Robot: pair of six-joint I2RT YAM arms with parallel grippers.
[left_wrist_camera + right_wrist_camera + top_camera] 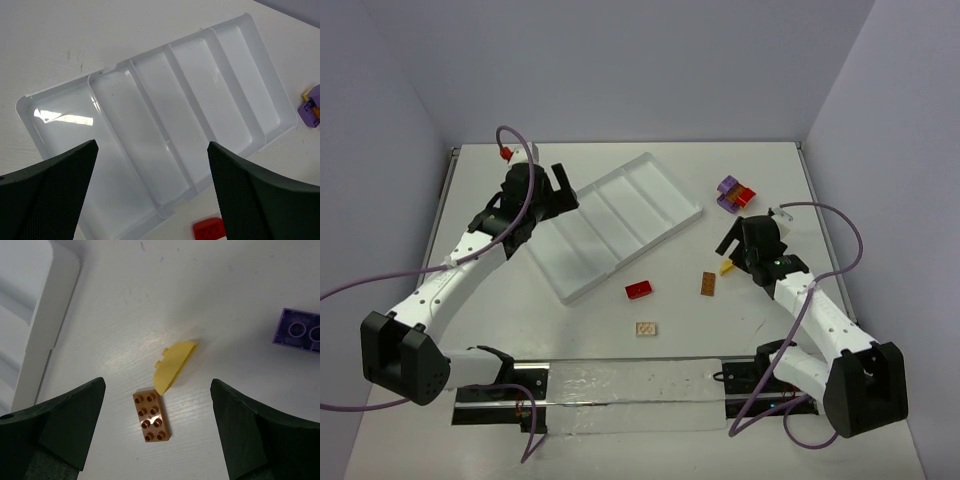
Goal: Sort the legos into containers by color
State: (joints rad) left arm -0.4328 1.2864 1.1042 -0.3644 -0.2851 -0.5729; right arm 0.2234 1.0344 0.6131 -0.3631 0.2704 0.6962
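Note:
The white five-compartment tray (620, 222) lies diagonally at the centre back, with nothing in it. A red brick (640, 290), a brown-orange brick (708, 284), a yellow piece (727, 267) and a tan brick (645, 328) lie on the table in front of it. Purple and red bricks (735, 193) cluster at the right back. My left gripper (562, 188) hovers open and empty over the tray's left end (60, 115); the red brick (210, 229) shows near its right finger. My right gripper (157, 440) is open and empty above the brown-orange brick (152, 416) and the yellow piece (174, 366).
A clear strip (620, 395) on a black rail lies across the near edge between the arm bases. A purple brick (300, 331) sits at the right of the right wrist view, and the tray corner (45, 330) at its left. Walls enclose the table.

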